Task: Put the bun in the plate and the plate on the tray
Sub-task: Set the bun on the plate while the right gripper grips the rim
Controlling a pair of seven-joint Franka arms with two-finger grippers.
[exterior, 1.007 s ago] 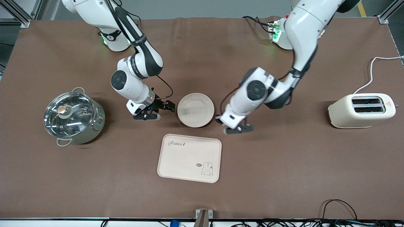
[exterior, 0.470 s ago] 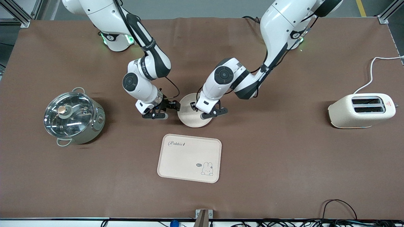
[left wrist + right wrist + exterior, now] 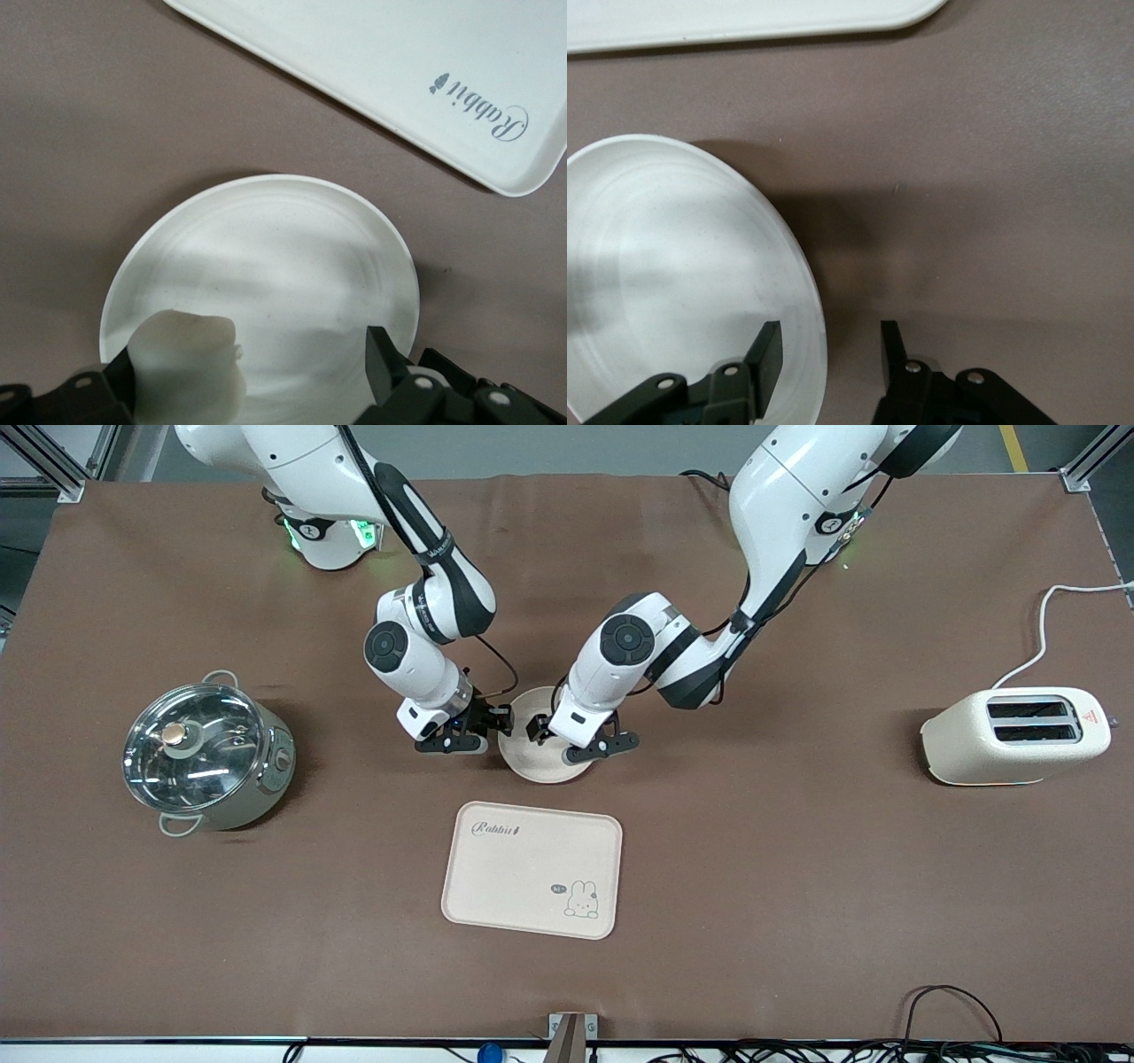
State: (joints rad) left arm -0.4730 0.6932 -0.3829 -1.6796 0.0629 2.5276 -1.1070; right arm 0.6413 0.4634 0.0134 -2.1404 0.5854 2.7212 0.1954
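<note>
The round cream plate (image 3: 542,767) sits mid-table, just farther from the front camera than the rabbit tray (image 3: 532,868). My left gripper (image 3: 571,740) hangs low over the plate, open wide. In the left wrist view the bun (image 3: 190,363) is over the plate (image 3: 283,248) beside one finger, with the left gripper (image 3: 252,376) not pinching it. The front view hides the bun. My right gripper (image 3: 483,731) is at the plate's rim toward the right arm's end. In the right wrist view the right gripper (image 3: 830,354) is open and straddles the rim of the plate (image 3: 664,248).
A steel pot with a glass lid (image 3: 208,753) stands toward the right arm's end. A cream toaster (image 3: 1014,735) with a white cord stands toward the left arm's end. A corner of the tray shows in both wrist views (image 3: 372,53) (image 3: 744,18).
My left gripper swung in from beside the plate to over it and opened, letting go of the bun. My right gripper slid up to the plate's rim and its jaws narrowed.
</note>
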